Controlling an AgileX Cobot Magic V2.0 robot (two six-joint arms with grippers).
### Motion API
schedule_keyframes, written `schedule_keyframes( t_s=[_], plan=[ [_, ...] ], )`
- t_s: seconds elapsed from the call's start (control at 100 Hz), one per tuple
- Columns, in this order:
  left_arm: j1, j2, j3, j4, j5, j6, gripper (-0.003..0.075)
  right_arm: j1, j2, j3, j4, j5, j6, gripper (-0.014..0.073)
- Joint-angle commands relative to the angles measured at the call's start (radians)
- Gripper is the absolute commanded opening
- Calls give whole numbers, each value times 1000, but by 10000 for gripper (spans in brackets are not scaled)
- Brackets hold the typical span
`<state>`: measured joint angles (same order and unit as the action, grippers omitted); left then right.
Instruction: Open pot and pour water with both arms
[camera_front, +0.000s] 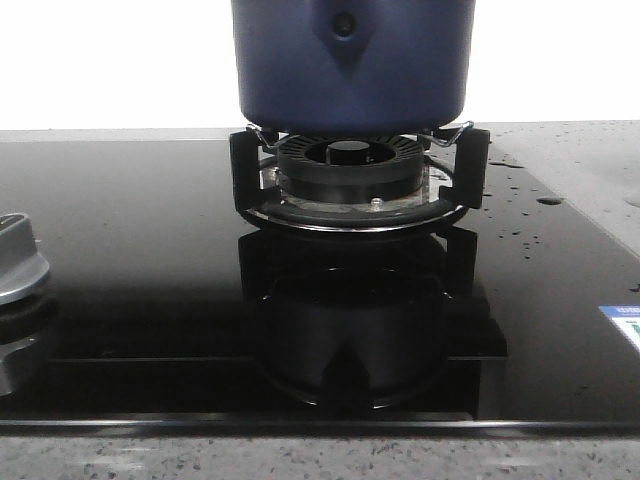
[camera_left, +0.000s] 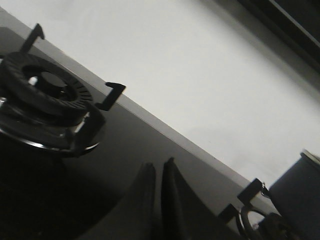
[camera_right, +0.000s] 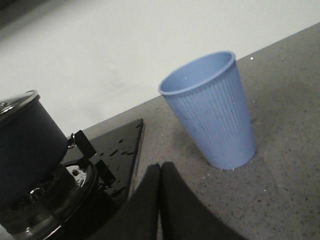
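1. Two tools are in play: the left tool (camera_left: 156, 175) and the right tool (camera_right: 160, 172) both have their fingers pressed together, holding nothing
2. The pot (camera_front: 352, 62) sits on its burner (camera_front: 350, 165), off to the side of each tool and well apart from both; its lid (camera_right: 17, 100) is on
3. Judged first step: spread one tool's fingers, then lift the lid straight up
4. The blue cup (camera_right: 212, 107) stands upright on the tabletop (camera_right: 285, 195) just ahead of the right tool; its inside looks empty, the pot's contents are hidden

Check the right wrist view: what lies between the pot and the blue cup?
Between the pot and cup: wet hob glass and bare speckled counter.
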<state>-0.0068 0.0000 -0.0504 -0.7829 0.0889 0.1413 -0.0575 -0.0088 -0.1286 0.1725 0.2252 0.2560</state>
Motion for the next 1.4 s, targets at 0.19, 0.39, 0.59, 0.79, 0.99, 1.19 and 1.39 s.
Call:
schedule_keyframes(
  t_s=[0.19,0.39,0.59,0.79,0.99,1.19,1.39],
  plan=[
    [-1,277,-314,83,290,154,-20,37,232,-282,-6,341,-63,-71],
    [-80,512,-424,-327,438,569,-18,41,369,-398,104,507,-63,-71],
    [-190,764,-509,-837,731,1016,-5,41,402,-493,338,616,-165,-71],
    [-196,997,-673,-895,983,1185,-5,59,408,-567,491,622,-444,-71],
    [-196,1152,-861,-893,1056,1456,40,59,406,-603,489,533,-590,-71],
    [-199,1266,-1001,-886,1033,1550,342,59,406,-603,469,492,-634,101],
    [-239,1406,-1113,-880,984,1600,501,59,406,-603,462,469,-649,505]
  ],
)
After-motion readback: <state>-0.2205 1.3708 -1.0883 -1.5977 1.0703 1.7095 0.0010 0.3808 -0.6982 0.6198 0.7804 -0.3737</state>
